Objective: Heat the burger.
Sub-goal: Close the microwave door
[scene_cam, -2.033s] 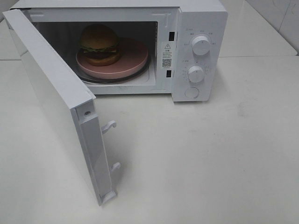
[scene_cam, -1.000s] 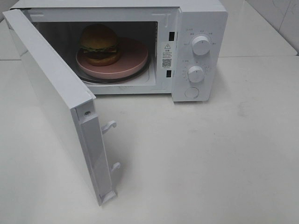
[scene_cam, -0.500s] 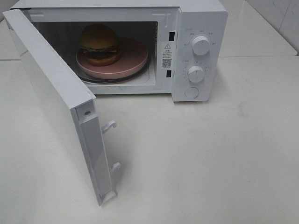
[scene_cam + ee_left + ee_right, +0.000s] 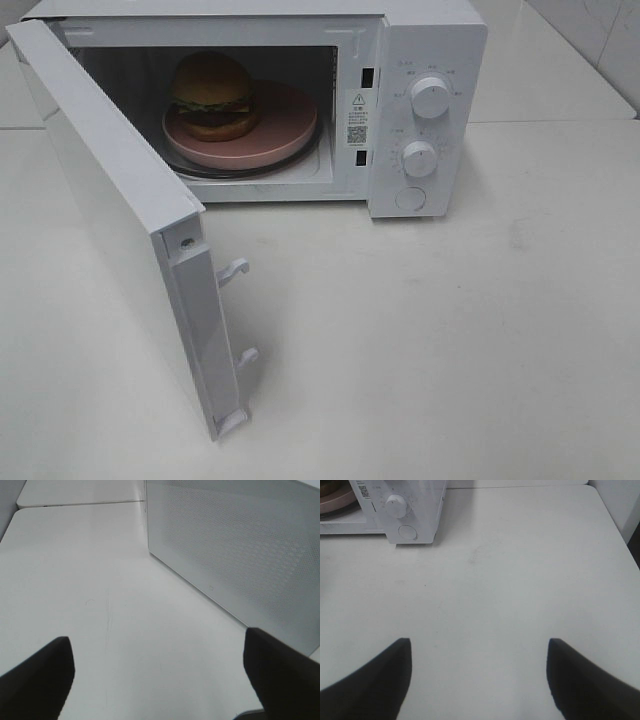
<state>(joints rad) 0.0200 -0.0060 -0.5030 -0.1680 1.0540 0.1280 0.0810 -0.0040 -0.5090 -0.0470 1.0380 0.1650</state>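
The setting reads as a kitchen, or a plain mock-up of one. A white household microwave (image 4: 430, 40) stands on a smooth white counter (image 4: 450, 340) with its door (image 4: 110, 190) swung open. Its panel carries two round dials (image 4: 430, 97) and a push button (image 4: 410, 198). Inside, a burger (image 4: 212, 92) sits on a pink plate (image 4: 285, 125) over a glass turntable (image 4: 240, 172). At the far right edge, pale glossy wall tiles (image 4: 605, 40) rise behind the counter, whose slabs meet at a seam (image 4: 550, 122).
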